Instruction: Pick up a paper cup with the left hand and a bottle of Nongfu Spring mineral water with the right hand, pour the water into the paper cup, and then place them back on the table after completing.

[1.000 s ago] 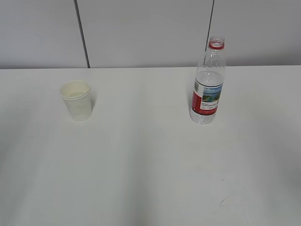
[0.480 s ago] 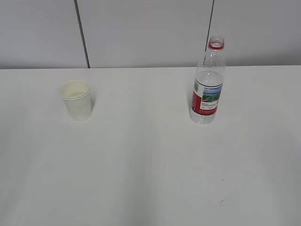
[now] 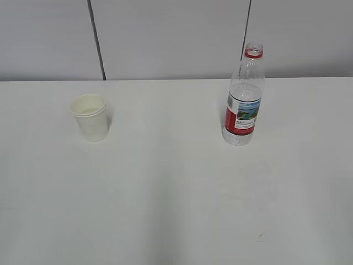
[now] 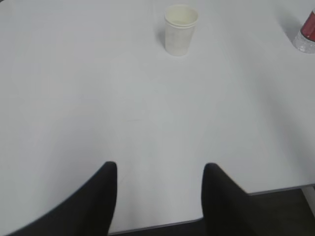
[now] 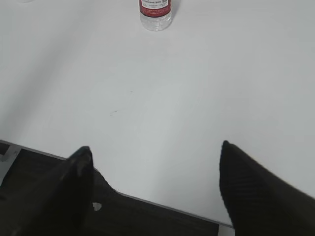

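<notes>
The white tabletop (image 3: 176, 193) spans the whole exterior view and carries only two items, set well apart. The bottle (image 3: 243, 96) stands upright on the right side, uncapped, with a red neck ring and a red pictorial label; the water (image 3: 244, 89) shows through the clear plastic and reaches above the label. The paper cup (image 3: 90, 117) stands upright on the left side, mouth up. Neither arm appears in the exterior view. In the left wrist view, the left hand tool (image 4: 160, 201) sits at the near tabletop edge, released, fingers spread and empty, with the paper cup ahead and slightly right of centre. In the right wrist view, the right hand tool (image 5: 155, 191) is likewise released and empty at the near edge, fingers spread wide, with the bottle base ahead at the top of the frame. Judgement: both pick-ups are not yet done. Risks from here: the cup looks light, so a glancing finger may push or tip it, and excess clamping force may crush its thin wall. The bottle is open and tall; an off-centre approach may topple it and spill water, and a hard squeeze may force water out of the neck.
</notes>
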You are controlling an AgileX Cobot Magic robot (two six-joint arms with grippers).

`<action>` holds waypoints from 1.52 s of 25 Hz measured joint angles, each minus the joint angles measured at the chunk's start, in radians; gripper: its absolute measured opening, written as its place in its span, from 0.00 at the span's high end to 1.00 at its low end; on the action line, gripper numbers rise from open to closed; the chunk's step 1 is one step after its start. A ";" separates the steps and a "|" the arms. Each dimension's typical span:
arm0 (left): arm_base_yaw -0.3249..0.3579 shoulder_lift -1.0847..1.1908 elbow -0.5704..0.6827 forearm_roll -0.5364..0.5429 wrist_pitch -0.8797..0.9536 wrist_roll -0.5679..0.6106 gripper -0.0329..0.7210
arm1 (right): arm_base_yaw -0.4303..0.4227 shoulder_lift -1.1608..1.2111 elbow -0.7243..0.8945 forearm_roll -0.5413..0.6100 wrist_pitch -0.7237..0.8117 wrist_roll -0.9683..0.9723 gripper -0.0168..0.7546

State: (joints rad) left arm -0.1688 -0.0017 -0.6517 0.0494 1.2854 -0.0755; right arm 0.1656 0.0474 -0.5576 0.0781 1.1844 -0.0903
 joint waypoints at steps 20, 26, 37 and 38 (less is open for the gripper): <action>0.000 -0.010 0.131 -0.049 -0.176 0.060 0.49 | 0.000 -0.019 0.065 -0.044 -0.044 -0.004 0.22; 0.000 -0.010 0.131 -0.049 -0.177 0.061 0.49 | 0.000 -0.019 0.065 -0.046 -0.044 -0.004 0.22; 0.025 -0.010 0.131 -0.049 -0.179 0.061 0.49 | -0.011 -0.064 0.065 -0.057 -0.040 -0.004 0.22; 0.032 -0.010 0.131 -0.049 -0.179 0.061 0.49 | -0.023 -0.064 0.065 -0.057 -0.040 -0.004 0.22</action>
State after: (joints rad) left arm -0.1366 -0.0120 -0.5210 0.0000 1.1069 -0.0146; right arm 0.1430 -0.0167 -0.4925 0.0210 1.1445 -0.0947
